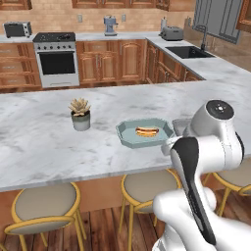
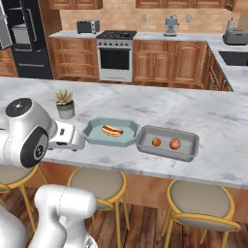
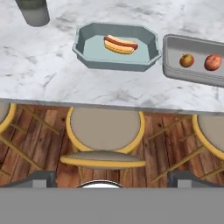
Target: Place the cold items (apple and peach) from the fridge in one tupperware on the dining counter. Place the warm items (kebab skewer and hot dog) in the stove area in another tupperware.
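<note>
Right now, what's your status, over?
Jaws open, empty. Hot dog in teal tupperware; apple, peach in grey tupperware. Kebab skewer pending.

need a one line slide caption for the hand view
Hot dog in teal tupperware, two fruits in grey tupperware beside it on the dining counter.

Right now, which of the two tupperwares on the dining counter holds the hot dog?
The pale teal tupperware holds the hot dog. The greyish tupperware beside it holds two round fruits instead, and it lies farther from the potted plant.
</note>
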